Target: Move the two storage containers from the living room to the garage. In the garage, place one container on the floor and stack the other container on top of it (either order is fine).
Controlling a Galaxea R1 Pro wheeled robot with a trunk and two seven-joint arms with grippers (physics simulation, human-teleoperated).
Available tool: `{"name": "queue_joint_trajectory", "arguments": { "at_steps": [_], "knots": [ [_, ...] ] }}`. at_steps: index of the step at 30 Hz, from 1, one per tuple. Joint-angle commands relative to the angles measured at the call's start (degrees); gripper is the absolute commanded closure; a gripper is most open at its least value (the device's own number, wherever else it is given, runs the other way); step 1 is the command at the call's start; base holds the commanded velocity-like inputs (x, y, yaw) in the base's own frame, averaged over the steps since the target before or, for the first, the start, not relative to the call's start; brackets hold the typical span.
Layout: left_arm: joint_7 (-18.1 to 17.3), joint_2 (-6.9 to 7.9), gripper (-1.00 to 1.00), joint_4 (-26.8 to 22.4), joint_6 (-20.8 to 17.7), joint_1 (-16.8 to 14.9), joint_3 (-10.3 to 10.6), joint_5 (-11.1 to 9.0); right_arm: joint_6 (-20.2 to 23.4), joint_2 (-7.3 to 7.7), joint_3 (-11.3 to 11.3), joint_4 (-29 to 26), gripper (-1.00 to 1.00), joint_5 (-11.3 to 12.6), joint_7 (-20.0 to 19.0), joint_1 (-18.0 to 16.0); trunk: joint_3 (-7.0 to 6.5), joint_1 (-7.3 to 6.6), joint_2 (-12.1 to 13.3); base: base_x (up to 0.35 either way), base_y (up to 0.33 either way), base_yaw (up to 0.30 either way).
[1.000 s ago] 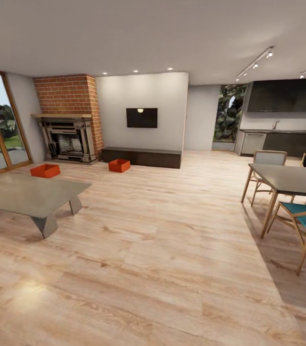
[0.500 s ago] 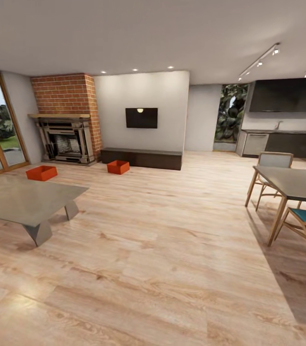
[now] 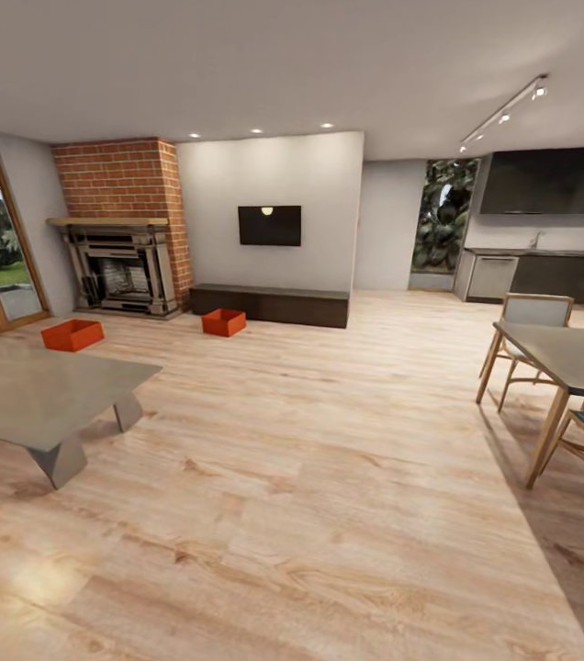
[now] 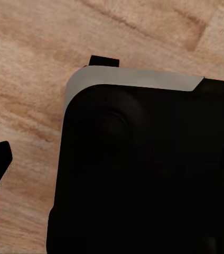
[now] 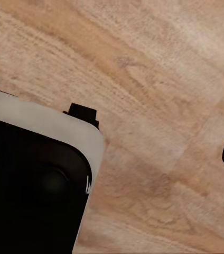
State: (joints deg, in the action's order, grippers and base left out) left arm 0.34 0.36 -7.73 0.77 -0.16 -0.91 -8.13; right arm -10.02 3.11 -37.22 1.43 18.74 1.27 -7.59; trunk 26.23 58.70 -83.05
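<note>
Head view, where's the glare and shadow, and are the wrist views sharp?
Head view: soft glare patch on the light wood plank floor at lower left, dark shadow under the grey dining table, and recessed ceiling spotlights glowing. Left wrist view: a dark body looks soft. Right wrist view: wood grain slightly blurred.

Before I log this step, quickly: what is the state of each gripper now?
Left gripper: looks open, holding nothing.
Right gripper: looks open, holding nothing.
</note>
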Motion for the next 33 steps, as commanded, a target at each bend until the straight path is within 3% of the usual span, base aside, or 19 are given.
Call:
{"name": "queue_joint_trajectory", "arguments": {
  "at_steps": [1,33],
  "knots": [
    [0.07,-0.01,-1.0,-0.01,0.09,-0.02,-0.05,-0.39,-0.31,-0.03,-0.48,0.15,-1.0,0.42,0.04,-0.05,0.06,0.03,-0.02,0.323,0.0,0.0],
    [0.07,-0.01,-1.0,-0.01,0.09,-0.01,-0.06,-0.39,-0.26,-0.12,-0.52,0.15,-1.0,0.24,0.04,-0.05,0.06,0.03,-0.02,0.323,0.0,0.0]
  ]
}}
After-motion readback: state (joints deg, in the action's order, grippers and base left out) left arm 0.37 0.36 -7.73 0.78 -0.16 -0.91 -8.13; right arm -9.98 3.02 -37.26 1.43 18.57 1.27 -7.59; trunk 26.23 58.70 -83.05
